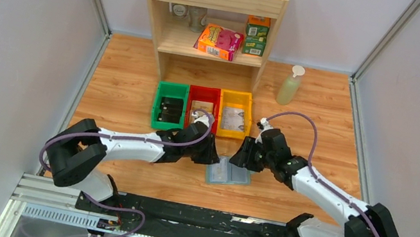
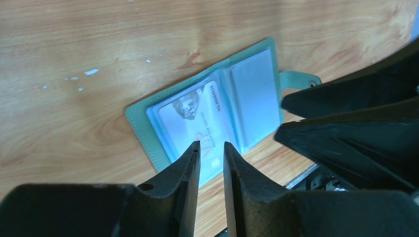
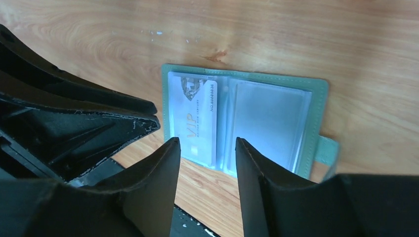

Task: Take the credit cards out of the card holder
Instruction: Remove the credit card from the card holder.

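The card holder (image 1: 227,174) lies open and flat on the wooden table between my two grippers, with a grey-green rim and pale blue sleeves. In the left wrist view the holder (image 2: 254,94) shows a pale credit card (image 2: 197,116) with "VIP" print in one sleeve; the other sleeve looks empty. The right wrist view shows the same holder (image 3: 269,118) and card (image 3: 195,116). My left gripper (image 2: 211,144) hovers over the card's edge, its jaws a narrow gap apart with nothing between them. My right gripper (image 3: 207,139) is open and empty over the holder's back edge. No black card shows in the holder.
Green (image 1: 169,106), red (image 1: 204,106) and yellow (image 1: 235,113) bins stand in a row just behind the grippers, with dark items in the green one. A wooden shelf (image 1: 211,21) with boxes stands behind them. A pale bottle (image 1: 289,87) stands at the back right.
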